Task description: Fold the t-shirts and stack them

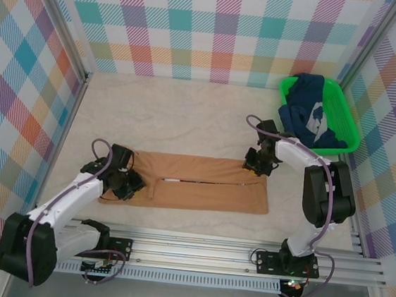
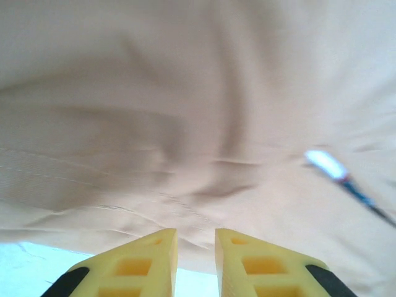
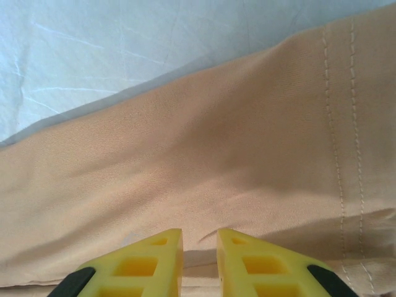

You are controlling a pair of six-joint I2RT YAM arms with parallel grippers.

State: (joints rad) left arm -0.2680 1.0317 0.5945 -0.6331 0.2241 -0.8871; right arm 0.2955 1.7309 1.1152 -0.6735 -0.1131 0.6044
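- Now both pairs of fingers are part open. The left gripper (image 2: 196,232) is over the left end of the tan trousers (image 1: 208,185), and the right gripper (image 3: 199,232) is over a fold at their far-right hem.
- I judge the cloth light and limp, so it will sag between my two grips. Corners and the stitched hem look like the best holds.
- It lies as a long band on the table (image 1: 173,110), close to the near rail (image 1: 208,252).
- Open room lies far and left. The navy shirt (image 1: 308,107) sits in the basket (image 1: 353,136), far right.
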